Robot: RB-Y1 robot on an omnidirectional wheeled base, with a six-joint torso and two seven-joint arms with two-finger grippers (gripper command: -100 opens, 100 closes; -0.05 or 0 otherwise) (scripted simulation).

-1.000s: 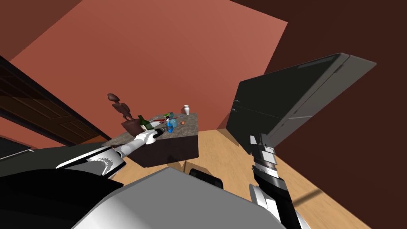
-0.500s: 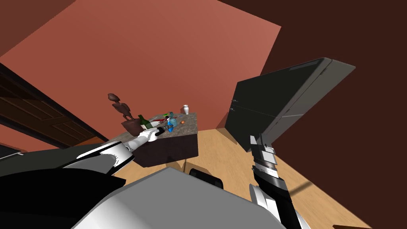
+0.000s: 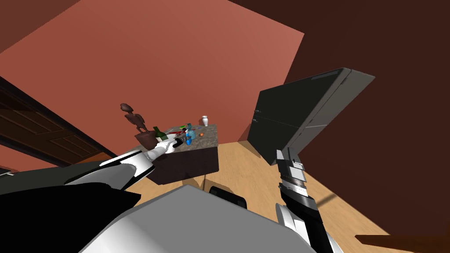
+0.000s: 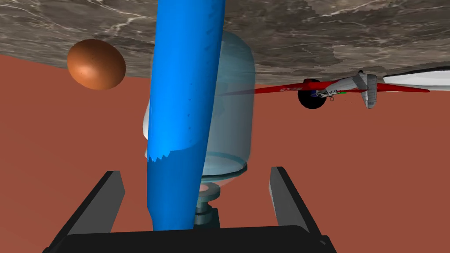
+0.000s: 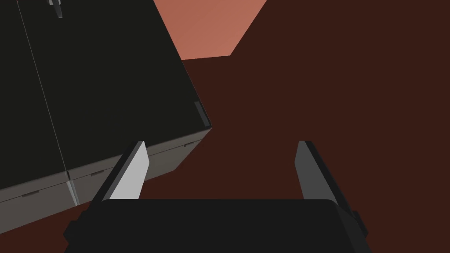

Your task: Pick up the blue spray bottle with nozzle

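Note:
The blue spray bottle (image 4: pixel 184 101) is a tall bright blue column standing between my left gripper's (image 4: pixel 195 193) two fingers, nearer one finger (image 4: pixel 107 193) than the other and touching neither. That gripper is open. In the head view the bottle (image 3: pixel 189 141) stands on the marble-topped table (image 3: pixel 206 142) with my left gripper (image 3: pixel 183 140) reached out to it. The bottle's nozzle is hidden. My right gripper (image 5: pixel 222 164) is open and empty, held up at the right (image 3: pixel 284 154).
Right behind the bottle stands a pale translucent jar (image 4: pixel 235 110). On the tabletop (image 4: pixel 307 35) are a brown egg-shaped ball (image 4: pixel 96 64) and a red and white toy plane (image 4: pixel 347 85). A green bottle (image 3: pixel 159 134), a white vase (image 3: pixel 205 121) and a brown figurine (image 3: pixel 134 117) share the table. A dark fridge (image 3: pixel 299 114) stands to the right.
My left arm has reached further over the table, bringing the gripper up around the blue bottle. The head camera has shifted a little. The right arm has stayed put.

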